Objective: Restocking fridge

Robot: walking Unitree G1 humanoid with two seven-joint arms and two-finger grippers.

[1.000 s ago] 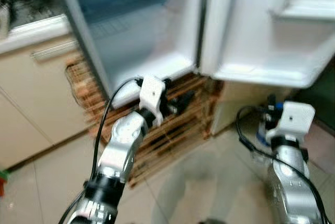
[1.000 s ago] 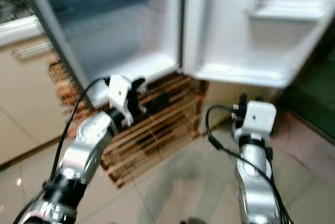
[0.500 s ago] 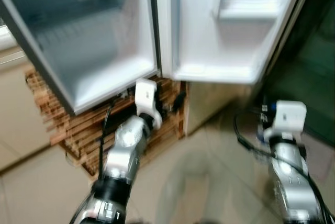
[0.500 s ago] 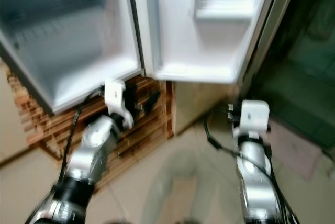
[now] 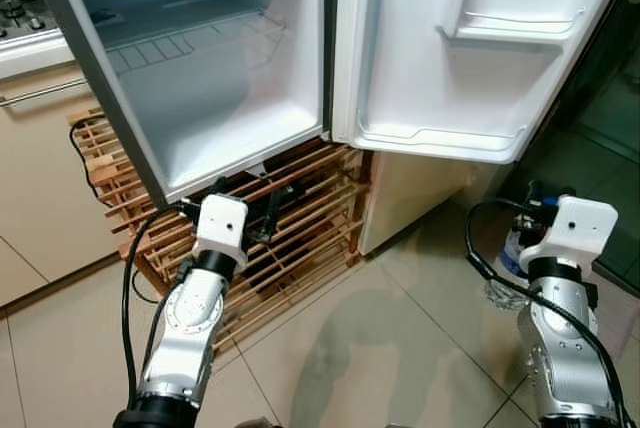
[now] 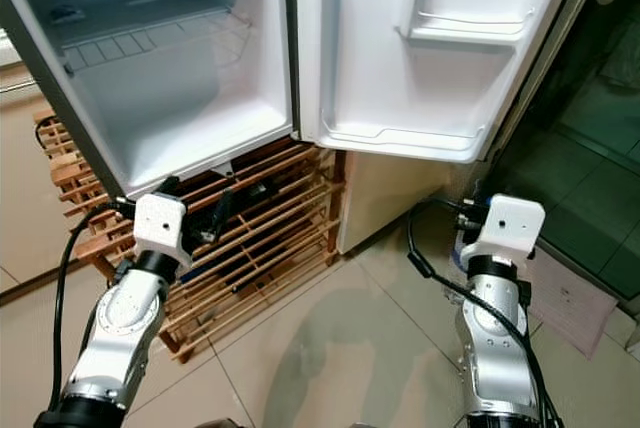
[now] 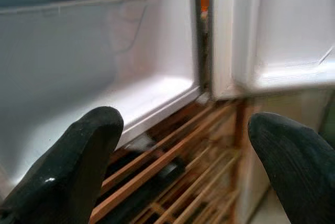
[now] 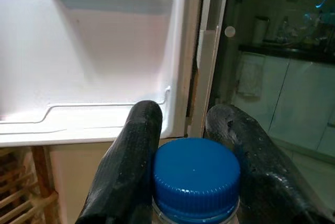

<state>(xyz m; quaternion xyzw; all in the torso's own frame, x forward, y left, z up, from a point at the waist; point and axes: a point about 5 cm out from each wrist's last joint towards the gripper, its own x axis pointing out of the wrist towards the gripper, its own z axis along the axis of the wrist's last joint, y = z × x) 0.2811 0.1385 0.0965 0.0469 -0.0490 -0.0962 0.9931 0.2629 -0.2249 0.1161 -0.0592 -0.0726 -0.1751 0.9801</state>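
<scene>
While the right gripper [image 8: 183, 145] clamps a bottle [image 8: 196, 179] just under its blue cap, low at the robot's right side above the tiled floor [image 5: 400, 328], the left gripper [image 7: 183, 166] reaches forward with its fingers [image 7: 68, 166] wide apart and nothing between them, pointing at the wooden rack [image 5: 300, 238] beneath the fridge [image 5: 230, 98]. Beyond both arms the fridge stands open, its white compartment bare, and its door [image 5: 470, 58] swung to the right with a moulded shelf near its bottom edge. A cream cabinet [image 5: 40, 188] sits left of the fridge.
</scene>
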